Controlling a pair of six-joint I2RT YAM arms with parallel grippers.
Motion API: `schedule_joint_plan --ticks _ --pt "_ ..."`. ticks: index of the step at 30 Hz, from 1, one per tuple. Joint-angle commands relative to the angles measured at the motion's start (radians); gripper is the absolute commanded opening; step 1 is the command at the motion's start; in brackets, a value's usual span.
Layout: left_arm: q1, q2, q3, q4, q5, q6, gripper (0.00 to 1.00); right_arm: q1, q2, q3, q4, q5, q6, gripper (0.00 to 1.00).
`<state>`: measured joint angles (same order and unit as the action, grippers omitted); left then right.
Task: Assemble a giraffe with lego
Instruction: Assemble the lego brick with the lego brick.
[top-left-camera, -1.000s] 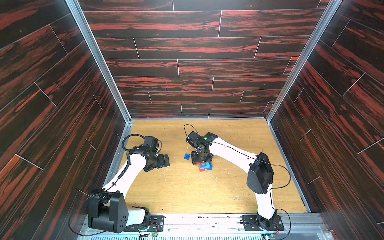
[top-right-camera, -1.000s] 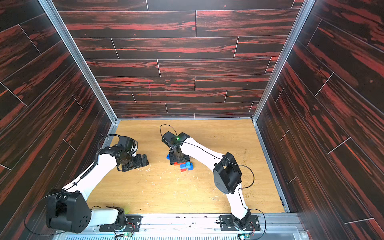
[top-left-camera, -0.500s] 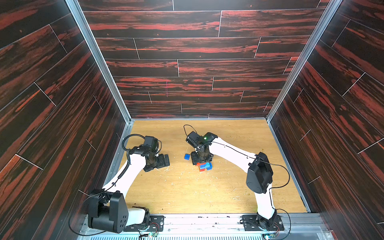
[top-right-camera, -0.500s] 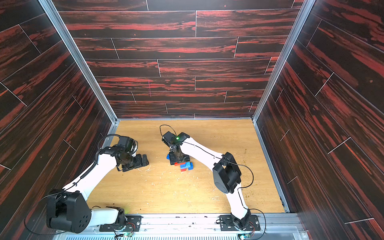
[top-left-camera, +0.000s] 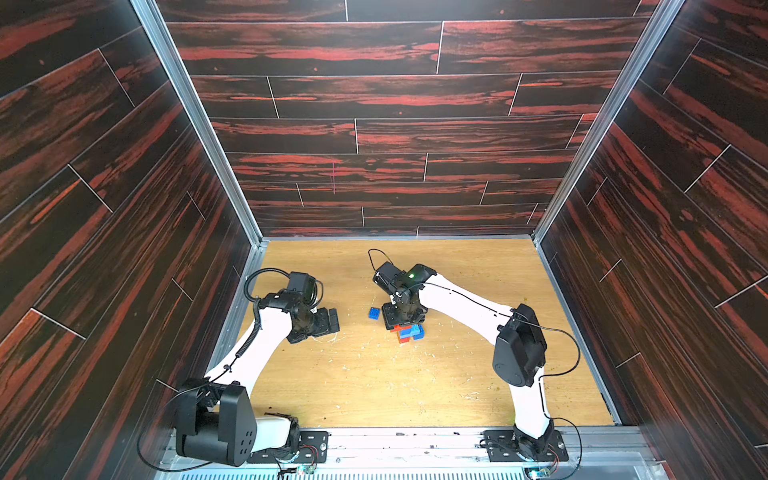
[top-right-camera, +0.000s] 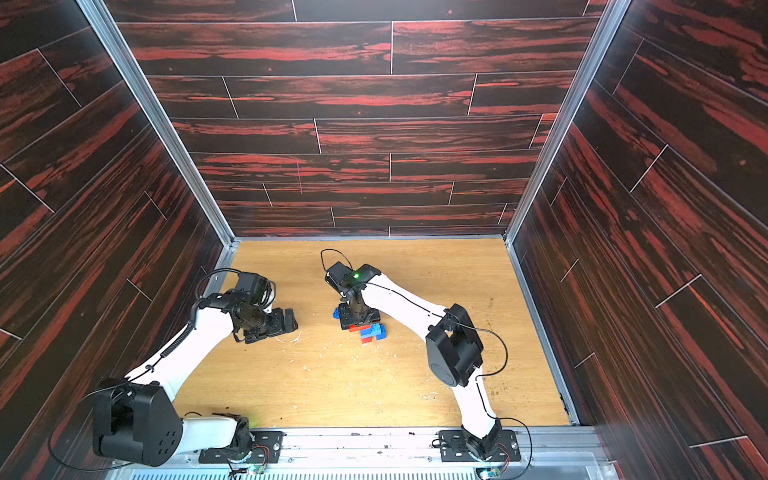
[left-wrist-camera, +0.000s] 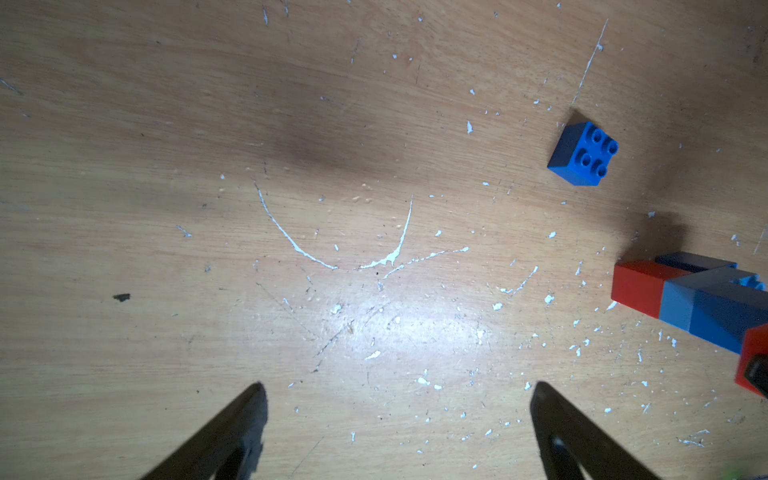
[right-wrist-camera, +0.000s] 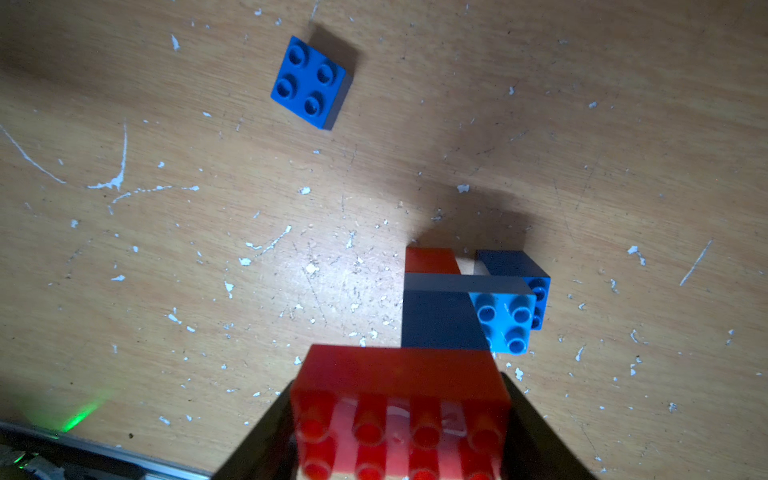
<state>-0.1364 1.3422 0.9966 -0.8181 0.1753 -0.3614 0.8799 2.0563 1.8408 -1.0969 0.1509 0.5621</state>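
Mid-table, right gripper (right-wrist-camera: 399, 401) clamps the red long brick (right-wrist-camera: 399, 370); left gripper (left-wrist-camera: 397, 386) gapes above open table (left-wrist-camera: 166, 124).

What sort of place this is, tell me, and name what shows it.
Probably a robot test cell: the left arm and right arm bolted to a metal rail, wood-patterned panels boxing in three sides, and a scratched tabletop with a loose blue brick and the giraffe.

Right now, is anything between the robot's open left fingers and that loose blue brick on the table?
Nothing visible. Only bare, scratched table lies between the left fingers and the loose blue brick; the giraffe stands off to one side.
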Motion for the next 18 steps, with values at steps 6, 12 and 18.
schedule_joint_plan --ticks 6,12,18 --pt "0.001 0.003 -0.002 -0.016 0.003 0.018 1.0 -0.01 0.084 -0.044 -0.069 -0.065 -0.025 0.64" --pt "0.002 0.003 -0.002 -0.017 0.003 0.017 1.0 -0.014 0.088 -0.037 -0.076 -0.073 -0.04 0.66" --pt "0.001 0.001 -0.004 -0.019 0.005 0.016 1.0 -0.017 0.103 -0.031 -0.086 -0.082 -0.045 0.66"
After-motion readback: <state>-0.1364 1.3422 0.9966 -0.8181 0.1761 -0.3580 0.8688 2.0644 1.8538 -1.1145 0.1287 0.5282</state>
